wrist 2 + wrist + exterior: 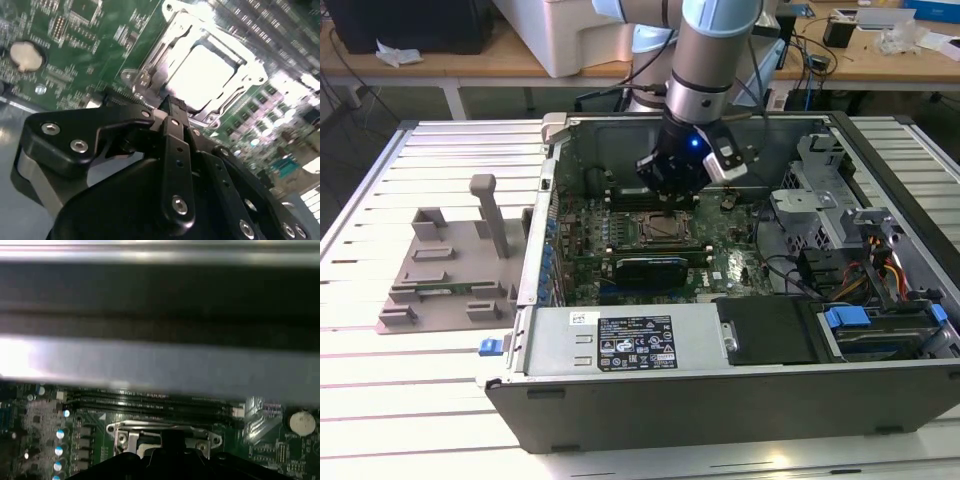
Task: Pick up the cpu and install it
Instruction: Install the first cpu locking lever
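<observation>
The cpu [202,75] is a pale silvery square plate lying flat inside the metal-framed socket [150,55] on the green motherboard [95,40]. In the second wrist view my black gripper [172,106] hangs just off the socket's near edge, apart from the cpu and with nothing seen in it. The exterior view has the gripper [672,195] low inside the open computer case [720,390], directly above the socket [665,228]. The first wrist view catches the socket frame [165,432] just past the gripper [172,442].
A long black expansion card [650,268] lies just in front of the socket. Memory slots [150,402] run behind it. Drive cages and cables [860,260] crowd the exterior view's right. A grey fixture [450,270] stands on the slatted table, left of the case.
</observation>
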You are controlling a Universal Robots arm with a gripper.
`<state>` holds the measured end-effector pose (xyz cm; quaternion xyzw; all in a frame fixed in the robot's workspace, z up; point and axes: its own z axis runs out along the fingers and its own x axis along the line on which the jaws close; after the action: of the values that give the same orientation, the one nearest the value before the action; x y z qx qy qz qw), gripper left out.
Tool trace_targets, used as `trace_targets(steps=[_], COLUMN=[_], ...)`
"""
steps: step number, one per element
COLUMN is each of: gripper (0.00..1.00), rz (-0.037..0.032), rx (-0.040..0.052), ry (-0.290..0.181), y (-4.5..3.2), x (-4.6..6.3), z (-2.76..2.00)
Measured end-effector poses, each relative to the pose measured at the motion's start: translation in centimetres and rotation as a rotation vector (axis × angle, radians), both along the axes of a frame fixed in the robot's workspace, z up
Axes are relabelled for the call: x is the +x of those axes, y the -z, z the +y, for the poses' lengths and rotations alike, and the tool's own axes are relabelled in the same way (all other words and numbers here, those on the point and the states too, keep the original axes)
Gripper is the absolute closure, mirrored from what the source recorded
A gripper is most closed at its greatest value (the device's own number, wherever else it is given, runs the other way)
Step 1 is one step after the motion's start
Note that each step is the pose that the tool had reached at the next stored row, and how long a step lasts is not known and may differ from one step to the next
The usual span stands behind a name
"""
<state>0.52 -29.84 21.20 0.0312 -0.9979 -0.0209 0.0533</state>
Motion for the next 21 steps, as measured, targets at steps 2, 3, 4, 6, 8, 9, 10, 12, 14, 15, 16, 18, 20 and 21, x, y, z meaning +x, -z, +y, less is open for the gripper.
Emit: trace_targets(steps=[2,3,4,6,8,9,10,12,14,15,16,18,20,21], gripper=[0.89,0.89,0.89,0.89,0.89,0.89,0.89,0.89,0.89,0.89,0.89,0.89,0.89,0.89], rz=[-0.0001,0.0000,-0.0001,-0.0001,-0.0001,0.0000,0.0000,-0.0001,-0.0001,0.0000,0.0000,-0.0002,0.0000,-0.0001], rx=[-0.0005,-0.0007,-0.0005,-0.0006,-0.0005,-0.0006,-0.0005,-0.0005,-0.0005,-0.0005,-0.0005,0.0012,0.0016,0.0016], ry=[0.000,0.000,0.000,0.000,0.000,0.000,0.000,0.000,0.000,0.000,0.000,0.000,0.000,0.000], y=[0.00,0.00,0.00,-0.18,-0.95,-1.80,-2.27,-3.63,-5.28,-6.10,-6.89,-7.48,-7.49,-7.49], x=[0.0,0.0,0.0,0.0,0.0,0.0,0.0,0.0,0.0,0.0,0.0,0.0,0.0,0.0], z=[-1.20,-1.58,-1.74,-1.80,-1.81,-1.80,-1.81,-1.81,-1.80,-1.81,-1.80,-1.80,-1.81,-1.80])
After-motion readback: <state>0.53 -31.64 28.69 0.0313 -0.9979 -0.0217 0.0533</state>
